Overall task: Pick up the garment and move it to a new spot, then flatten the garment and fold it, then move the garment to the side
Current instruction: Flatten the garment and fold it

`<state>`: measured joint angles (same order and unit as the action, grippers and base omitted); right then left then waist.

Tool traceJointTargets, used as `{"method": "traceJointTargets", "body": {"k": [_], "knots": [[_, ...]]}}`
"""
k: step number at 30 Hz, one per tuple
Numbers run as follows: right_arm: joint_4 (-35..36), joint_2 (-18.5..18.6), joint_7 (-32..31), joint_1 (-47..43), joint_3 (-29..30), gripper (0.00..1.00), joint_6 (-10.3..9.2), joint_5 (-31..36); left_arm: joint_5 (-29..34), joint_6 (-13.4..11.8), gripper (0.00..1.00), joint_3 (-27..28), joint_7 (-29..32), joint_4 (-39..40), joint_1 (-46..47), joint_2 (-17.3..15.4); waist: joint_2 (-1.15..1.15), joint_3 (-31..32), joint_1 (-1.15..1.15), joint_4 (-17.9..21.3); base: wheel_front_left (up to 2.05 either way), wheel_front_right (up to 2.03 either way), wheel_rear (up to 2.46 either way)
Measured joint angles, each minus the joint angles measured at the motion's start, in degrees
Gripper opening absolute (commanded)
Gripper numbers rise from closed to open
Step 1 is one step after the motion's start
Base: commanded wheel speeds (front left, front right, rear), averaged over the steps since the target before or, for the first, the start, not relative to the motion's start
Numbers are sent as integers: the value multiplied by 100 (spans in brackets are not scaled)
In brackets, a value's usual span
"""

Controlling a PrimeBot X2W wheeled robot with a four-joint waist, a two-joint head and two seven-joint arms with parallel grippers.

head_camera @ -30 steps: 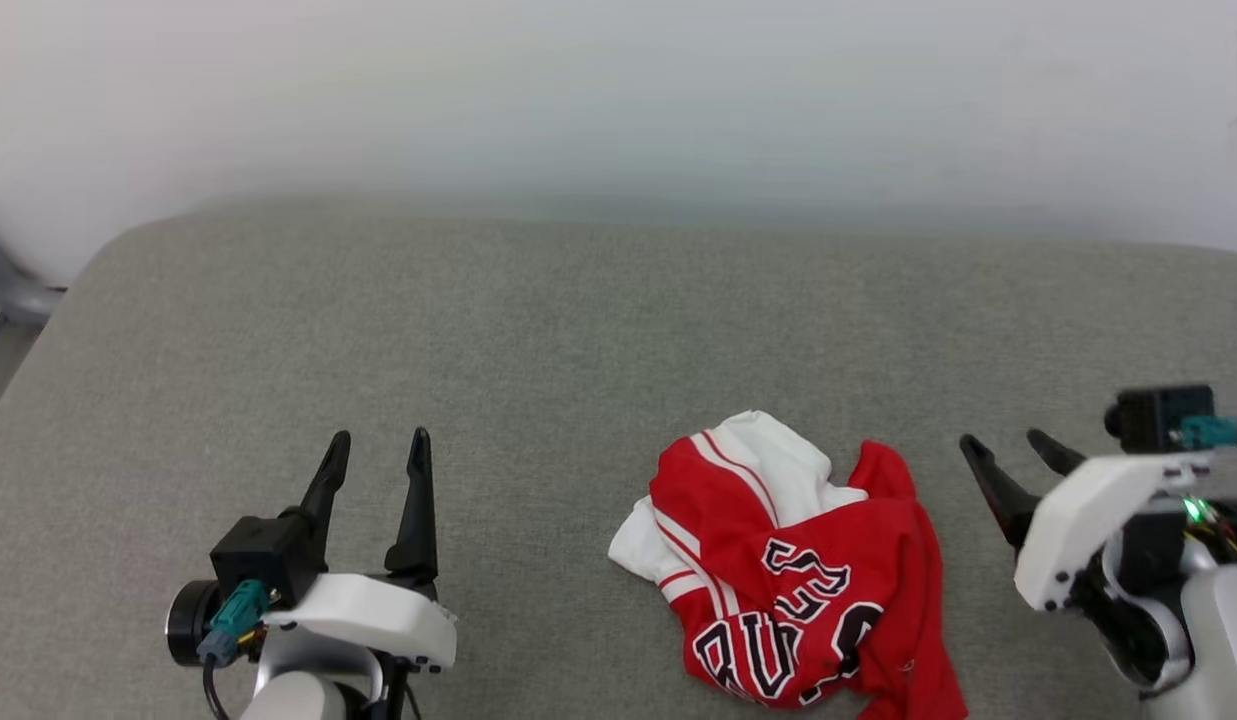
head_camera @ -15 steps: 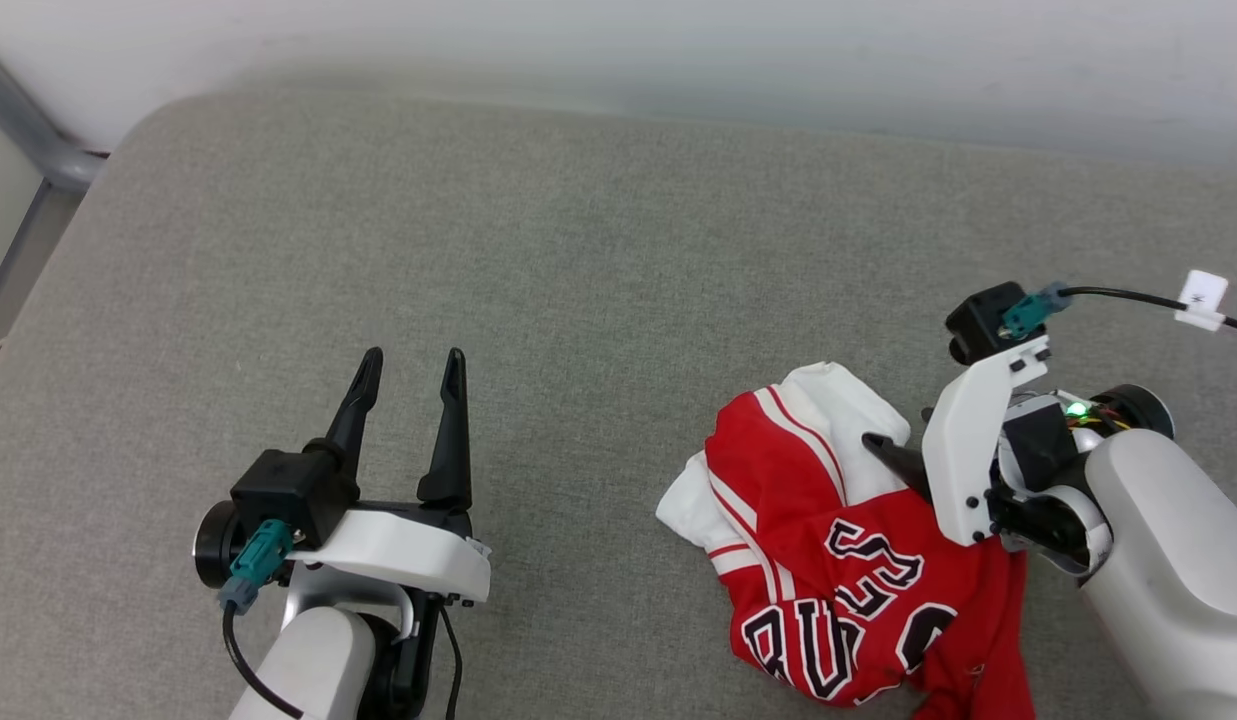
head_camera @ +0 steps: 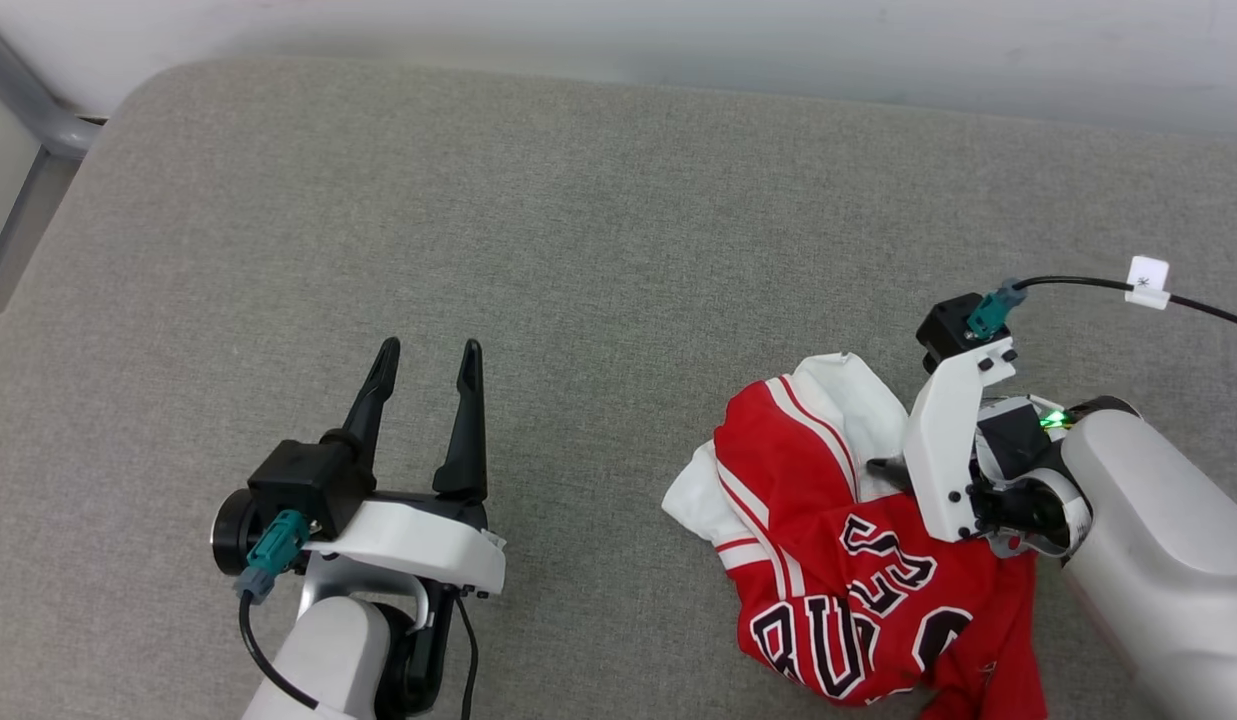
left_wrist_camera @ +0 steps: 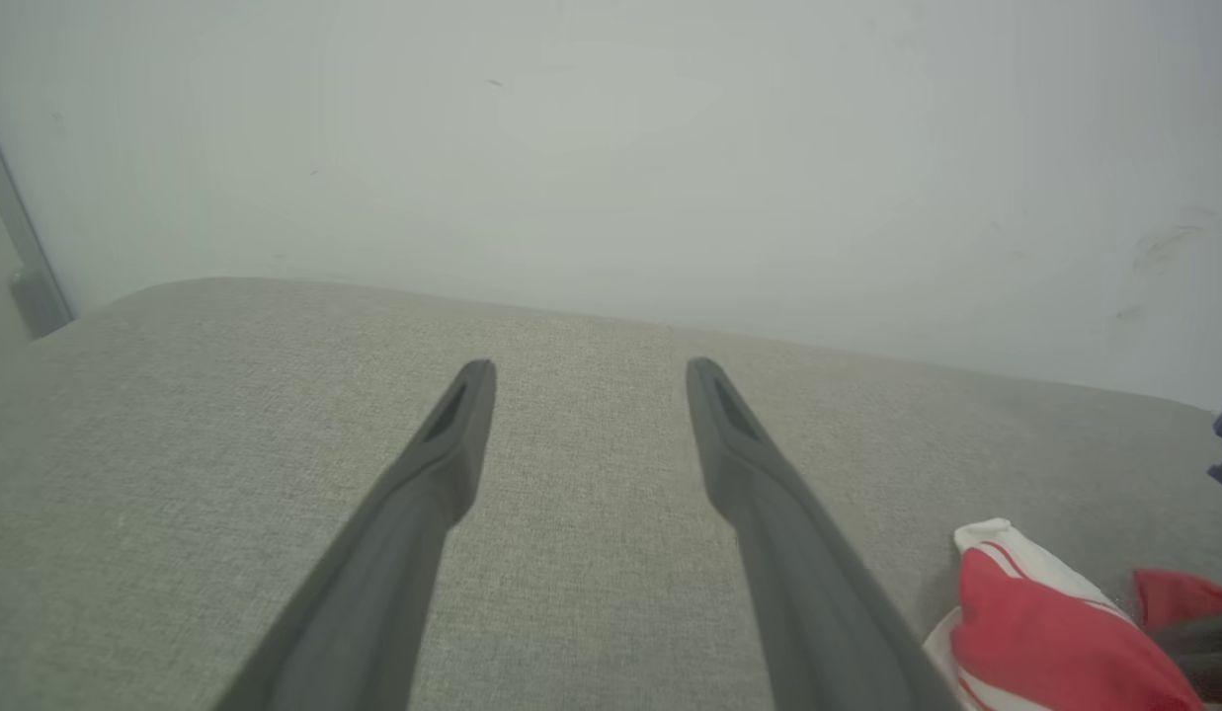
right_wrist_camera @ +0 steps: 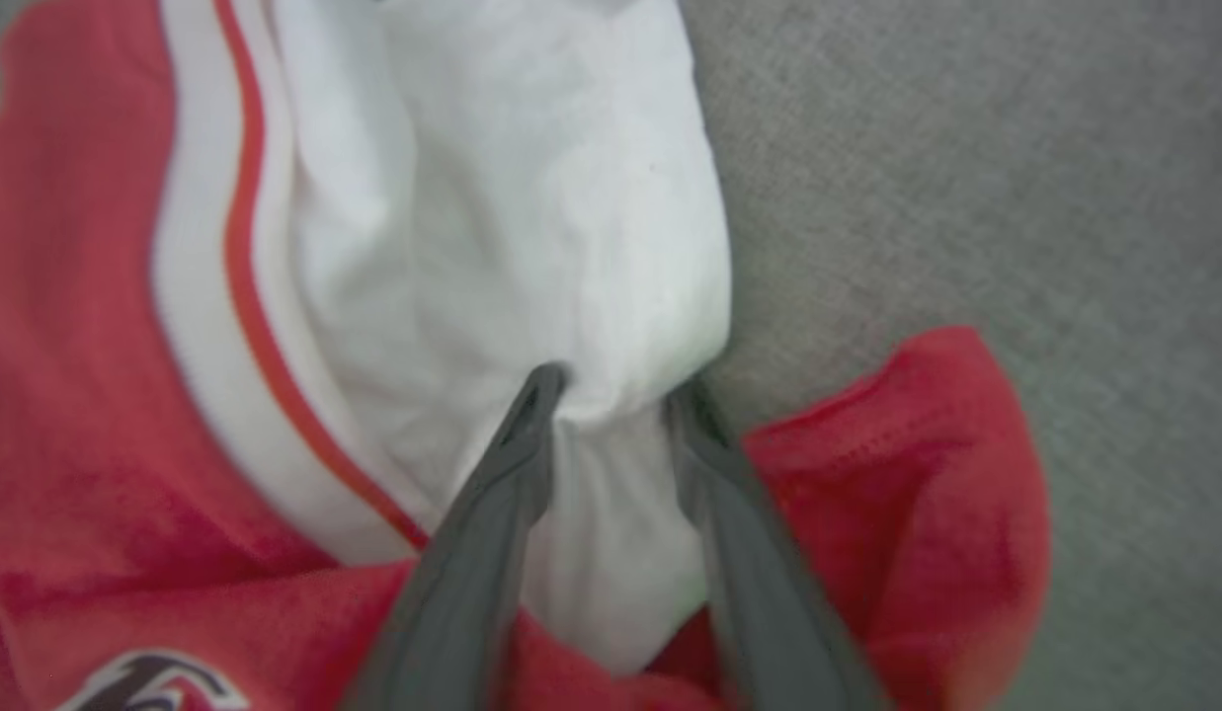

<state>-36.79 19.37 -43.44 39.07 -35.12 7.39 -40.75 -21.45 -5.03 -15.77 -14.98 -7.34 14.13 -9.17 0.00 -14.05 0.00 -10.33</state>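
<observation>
A robot's right gripper (right_wrist_camera: 615, 395) digs into the garment (head_camera: 828, 540), a red jersey with black, white-outlined lettering that lies crumpled near the front edge of the grey cushion (head_camera: 578, 250), towards the cushion's right-hand end. The two dark fingers straddle a pucker of the white sleeve (right_wrist_camera: 531, 197), tips pressed into the cloth and set closer together than the other gripper's. They are still closing and have not yet clamped the fabric. The left gripper (head_camera: 429, 348) hovers over bare cushion towards the front left, well apart from the jersey, with its jaws spread wide and nothing between them.

The pick-up looks like the step in hand, and the risks lie in the bite. Only a thin layer of sleeve sits between the fingers, so it could slip free as the arm lifts. Because the jaws are closing on one sleeve and not the body, the jersey would likely hang lopsided and land just as bunched. The fingertips are also pushed down into the white sleeve and could snag its weave.

By count there is one garment, one cushion and two grippers with two fingers each. One black cable with a white tag (head_camera: 1146, 280) trails from the right wrist.
</observation>
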Motion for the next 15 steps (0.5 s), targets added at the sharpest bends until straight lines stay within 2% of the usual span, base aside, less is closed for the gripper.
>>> {"method": "traceJointTargets", "body": {"k": [7, 15], "knots": [[85, 109, 802, 454, -214, 0, 15, 54, 112, 53, 100, 193, -1, -30, -21, 53, 0, 59, 1, 115, 0, 0, 0], [105, 701, 1238, 854, 420, 0, 13, 94, 191, 135, 100, 323, -1, -70, -149, 111, 0, 271, 0, 351, 0, 0, 0]]}}
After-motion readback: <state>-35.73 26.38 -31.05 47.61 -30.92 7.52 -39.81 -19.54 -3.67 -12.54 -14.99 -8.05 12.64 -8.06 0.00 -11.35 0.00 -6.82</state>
